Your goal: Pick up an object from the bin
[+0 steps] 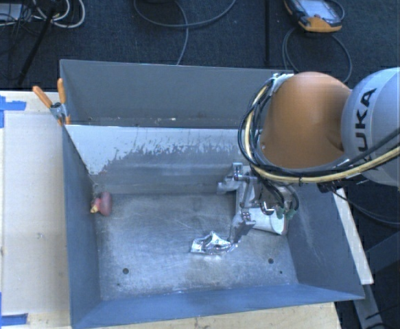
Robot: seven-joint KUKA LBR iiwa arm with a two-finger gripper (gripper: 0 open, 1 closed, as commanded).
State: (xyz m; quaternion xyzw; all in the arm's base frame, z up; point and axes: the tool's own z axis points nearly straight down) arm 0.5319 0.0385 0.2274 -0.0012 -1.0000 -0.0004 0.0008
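The small pink-red rounded lump lies against the left wall of the grey metal bin, well apart from the claw, which is low over the mid-floor. Whether the claw is wide or narrow I cannot tell. It is best to close along that wall.

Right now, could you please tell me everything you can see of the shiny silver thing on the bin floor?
The silver thing is small, crumpled and glossy, like foil or a wrapper. It lies low on the bin's floor, right of the middle, apart from the walls. The gripper stands at its right end; whether they touch I cannot tell.
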